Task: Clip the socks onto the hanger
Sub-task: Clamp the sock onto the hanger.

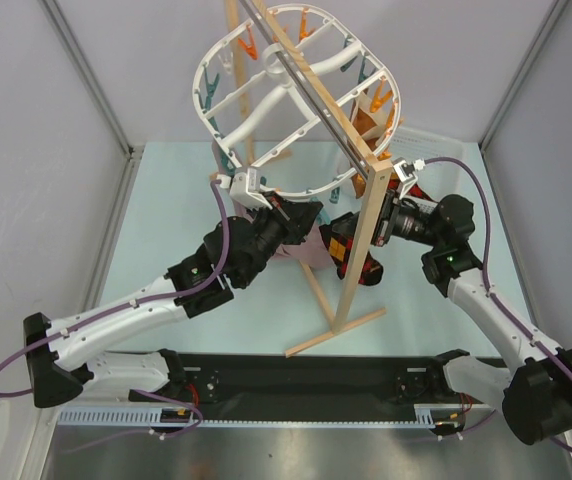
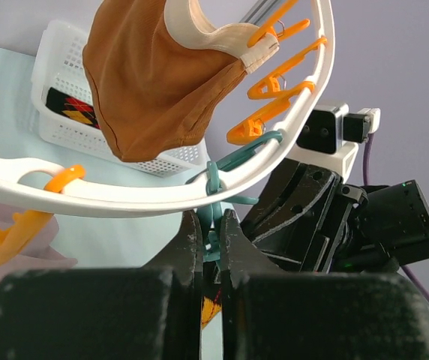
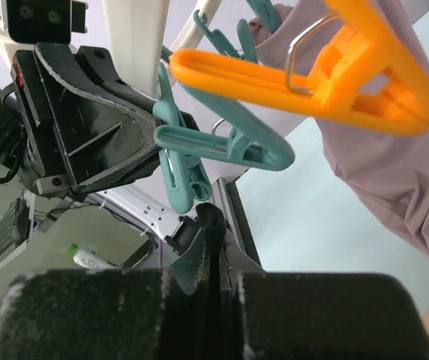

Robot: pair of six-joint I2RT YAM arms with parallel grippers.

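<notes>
The white oval hanger (image 1: 286,90) hangs from the wooden stand, ringed with orange and teal clips. My left gripper (image 1: 304,213) is under its near rim (image 2: 124,196), shut on a teal clip (image 2: 213,225) and pinching its handles. My right gripper (image 1: 358,232) is shut on the dark edge of a black, red and orange-yellow check sock (image 1: 348,252). It holds that edge (image 3: 210,214) just below the teal clip (image 3: 181,180). Part of the sock shows between the left fingers (image 2: 211,309). A second check sock (image 2: 72,109) lies in a white basket.
The wooden stand (image 1: 351,290) has its post in front of the right gripper and its foot on the table. A mauve-pink cloth (image 3: 394,172) and a plain orange garment (image 2: 154,82) hang from the hanger. The white basket (image 2: 57,127) stands at the back.
</notes>
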